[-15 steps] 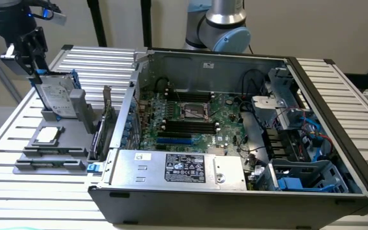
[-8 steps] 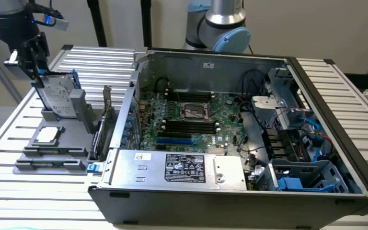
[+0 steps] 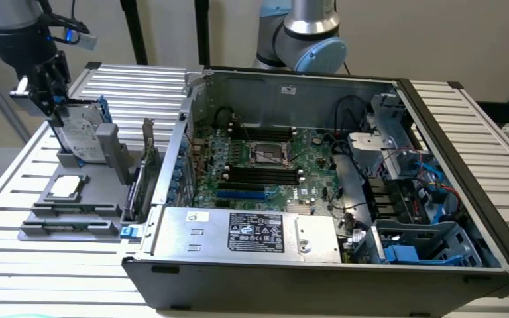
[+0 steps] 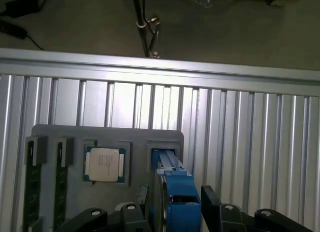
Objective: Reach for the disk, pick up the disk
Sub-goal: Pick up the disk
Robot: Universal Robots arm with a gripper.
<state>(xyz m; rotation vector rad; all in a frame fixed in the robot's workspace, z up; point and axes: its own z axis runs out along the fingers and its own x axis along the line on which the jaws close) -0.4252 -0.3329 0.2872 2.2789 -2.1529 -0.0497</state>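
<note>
Ribbed alu table (image 3: 476, 132), flat blue-framed disk (image 3: 81, 136) upright, claw (image 4: 176, 198) spread astride it

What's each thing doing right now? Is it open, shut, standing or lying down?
disk: standing on edge in the gray holder
claw: open, astride the disk's top
chip: lying flat in the gray holder
computer case: open, insides showing

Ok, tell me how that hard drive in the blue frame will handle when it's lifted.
The hard drive looks rigid, metal in a plastic frame, so it shouldn't flex. Standing on edge in the gray holder, it may tip if nudged sideways. Its smooth faces could slip in a light grip.
</note>
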